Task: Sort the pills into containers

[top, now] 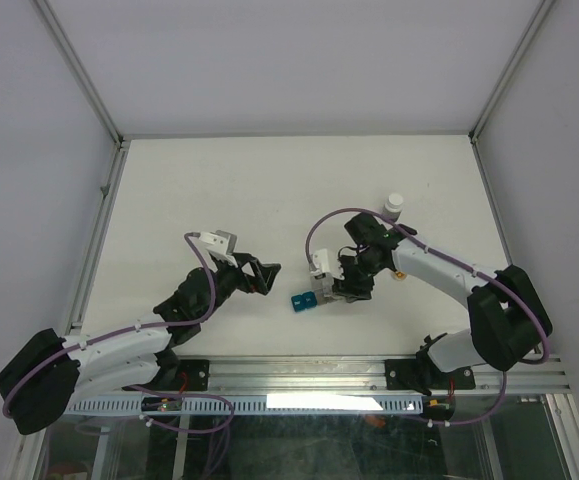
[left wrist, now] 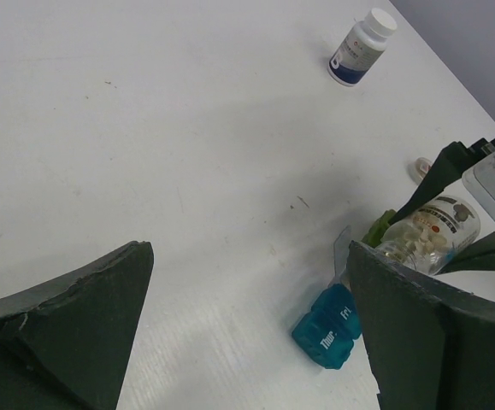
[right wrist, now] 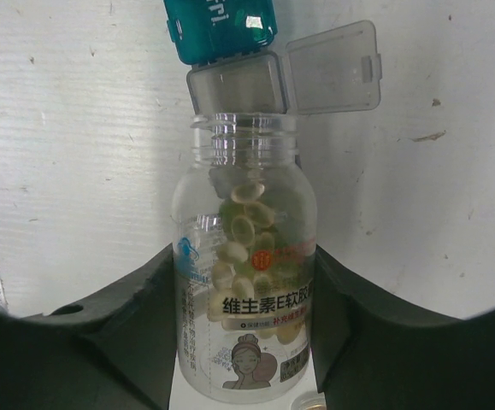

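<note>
Grips the uncapped bottle (right wrist: 247,213) in the right gripper (right wrist: 245,295), mouth facing the containers' (right wrist: 221,26) open grey compartment (right wrist: 234,85). Spreads the left gripper (left wrist: 247,325) wide, empty.

Bright, even, diffuse light from above; matte white tabletop (top: 269,190) near washed out, shadows soft and faint. Glare strip on silver aluminium front rail (top: 299,402). Close-up dark gripper fingers (left wrist: 67,333) slightly soft; clear plastic pill bottle (right wrist: 245,256) sharp, faint sheen
</note>
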